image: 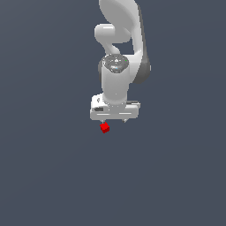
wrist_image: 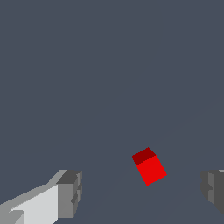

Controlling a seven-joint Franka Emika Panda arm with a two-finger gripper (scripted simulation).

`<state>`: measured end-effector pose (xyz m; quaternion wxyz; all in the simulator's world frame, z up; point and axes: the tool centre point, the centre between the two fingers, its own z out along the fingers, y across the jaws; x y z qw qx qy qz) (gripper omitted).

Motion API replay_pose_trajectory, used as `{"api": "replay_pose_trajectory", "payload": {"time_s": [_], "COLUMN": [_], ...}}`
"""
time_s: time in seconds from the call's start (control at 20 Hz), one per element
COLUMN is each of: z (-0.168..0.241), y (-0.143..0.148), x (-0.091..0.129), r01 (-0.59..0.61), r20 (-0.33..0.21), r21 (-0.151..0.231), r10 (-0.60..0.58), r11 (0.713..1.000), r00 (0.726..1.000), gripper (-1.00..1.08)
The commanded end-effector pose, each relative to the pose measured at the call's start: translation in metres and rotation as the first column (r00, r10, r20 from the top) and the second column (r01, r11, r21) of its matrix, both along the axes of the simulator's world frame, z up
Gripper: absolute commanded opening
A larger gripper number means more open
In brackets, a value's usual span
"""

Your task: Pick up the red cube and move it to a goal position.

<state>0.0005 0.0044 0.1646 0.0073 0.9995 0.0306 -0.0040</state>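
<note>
Wrist view showed the gripper [wrist_image: 140,192] wide open, the red cube [wrist_image: 149,166] between its fingers [wrist_image: 70,192], untouched.

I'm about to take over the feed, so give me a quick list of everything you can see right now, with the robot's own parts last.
red cube: one, bright red, lying on the dark surface just below the gripper in the exterior view; in the wrist view it sits between the two fingers, touching neither, turned at an angle to them.
surface: one, plain dark grey-blue, filling the rest of both views.
arm: one, white with dark grey parts, reaching in from the top of the exterior view.
gripper: one, white body with grey fingers, open, with a wide gap much broader than the cube.
</note>
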Motion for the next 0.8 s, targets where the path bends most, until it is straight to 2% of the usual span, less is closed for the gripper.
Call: {"api": "replay_pose_trajectory", "payload": {"time_s": [0.0, 0.35, 0.75], "z": [0.000, -0.009, -0.039], "y": [0.000, -0.002, -0.012], "x": [0.000, -0.004, -0.018], "r01": [0.000, -0.030, -0.134], "r20": [0.000, 0.000, 0.002], "r21": [0.000, 0.001, 0.005], "r10": [0.000, 0.030, 0.134], "r11": [1.000, 1.000, 0.991], "r00": [1.000, 1.000, 0.991], "gripper": [1.00, 1.00, 1.00]}}
